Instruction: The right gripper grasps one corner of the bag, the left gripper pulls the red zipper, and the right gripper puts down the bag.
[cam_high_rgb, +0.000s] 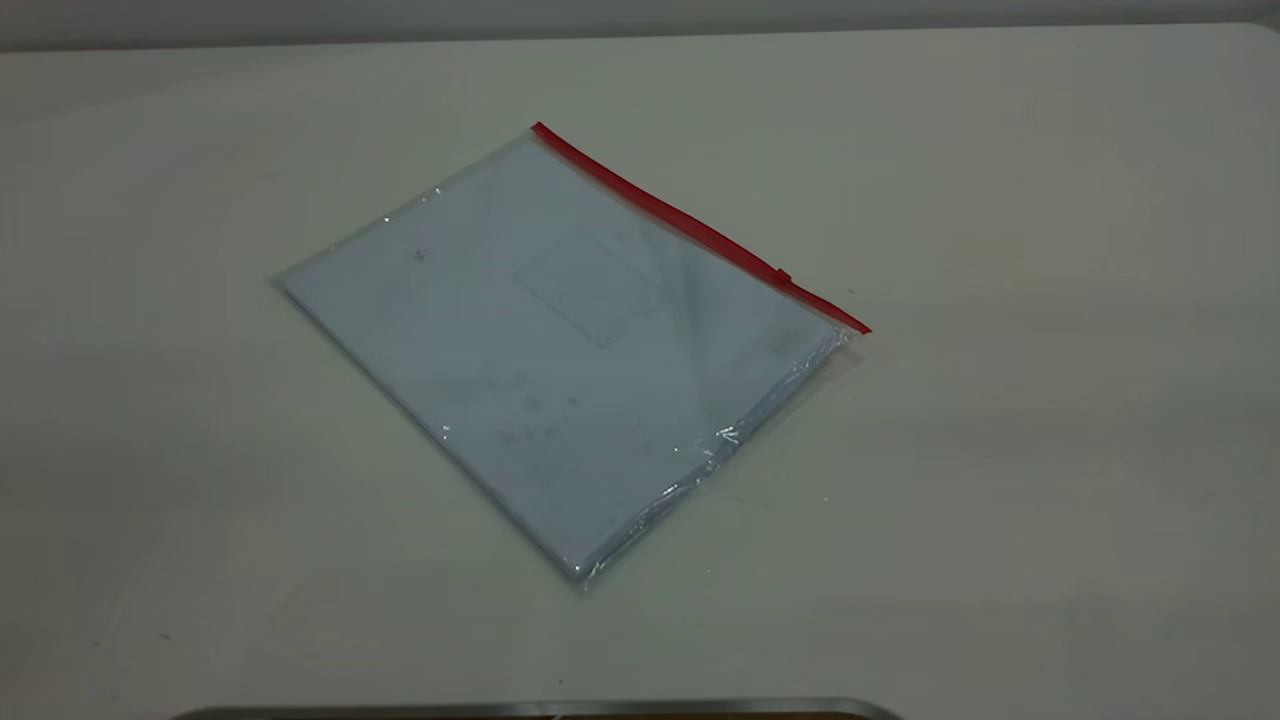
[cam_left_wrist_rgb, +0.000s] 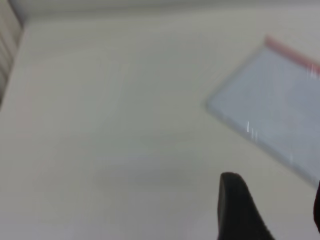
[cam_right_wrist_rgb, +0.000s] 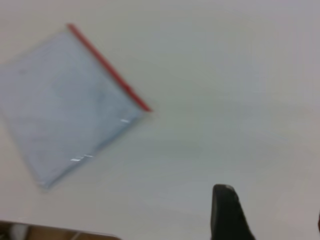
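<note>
The bag (cam_high_rgb: 570, 340) lies flat on the white table, a clear pouch with pale blue-white sheets inside. The red zipper (cam_high_rgb: 700, 230) runs along its far right edge, with the slider tab (cam_high_rgb: 783, 276) near the right end. The corner of the bag (cam_high_rgb: 850, 330) at that end lies on the table. Neither gripper shows in the exterior view. In the left wrist view my left gripper (cam_left_wrist_rgb: 274, 200) is open and empty, away from the bag (cam_left_wrist_rgb: 280, 110). In the right wrist view my right gripper (cam_right_wrist_rgb: 272, 210) is open and empty, well away from the bag (cam_right_wrist_rgb: 65, 100) and its red zipper (cam_right_wrist_rgb: 107, 67).
The white table (cam_high_rgb: 1000, 450) spreads wide around the bag. A dark curved edge (cam_high_rgb: 540, 712) shows at the bottom of the exterior view. The table's edge (cam_right_wrist_rgb: 50, 232) shows in the right wrist view. A slatted surface (cam_left_wrist_rgb: 7, 45) stands beyond the table in the left wrist view.
</note>
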